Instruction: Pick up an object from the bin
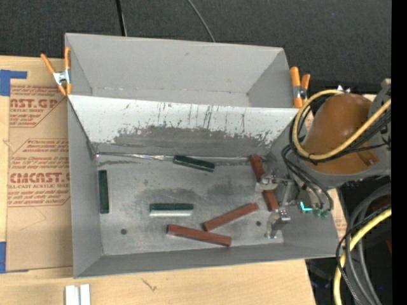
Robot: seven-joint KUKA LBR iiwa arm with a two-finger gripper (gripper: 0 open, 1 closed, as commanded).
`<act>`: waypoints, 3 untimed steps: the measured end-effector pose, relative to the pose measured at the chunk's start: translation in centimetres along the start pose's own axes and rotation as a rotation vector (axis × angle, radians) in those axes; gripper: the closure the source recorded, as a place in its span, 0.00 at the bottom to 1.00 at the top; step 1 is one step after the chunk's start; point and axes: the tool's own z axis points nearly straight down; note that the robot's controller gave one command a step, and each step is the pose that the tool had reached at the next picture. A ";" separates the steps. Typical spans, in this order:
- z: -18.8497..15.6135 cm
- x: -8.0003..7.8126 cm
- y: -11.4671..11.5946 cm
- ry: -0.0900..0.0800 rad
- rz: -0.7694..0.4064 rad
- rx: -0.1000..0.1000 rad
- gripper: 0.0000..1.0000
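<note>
Scuffed grey bin (159,110) on a pale bench (222,279); at its right side the hand (271,201) spread wide, fingers astride a short brown stick (270,199).

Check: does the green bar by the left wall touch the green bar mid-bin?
Apart. Camera view shows bare bin floor between the left green bar and the middle green bar.

You'll find a dark green flat bar (102,191) along the left wall of the grey metal bin (82,170), a dark green rod (194,163) at the back wall and a green rectangular block (170,208) mid-floor. A long red-brown stick (198,235) lies by the front edge, a slanted red-brown stick (230,216) just behind it.
</note>
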 end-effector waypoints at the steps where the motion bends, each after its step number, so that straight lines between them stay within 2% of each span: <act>1: -0.3 -0.2 0.0 -0.007 -0.001 0.001 0.00; 2: 8.6 -3.3 4.5 -0.016 -0.115 0.002 1.00; 3: 8.6 -3.3 4.5 -0.016 -0.115 0.002 1.00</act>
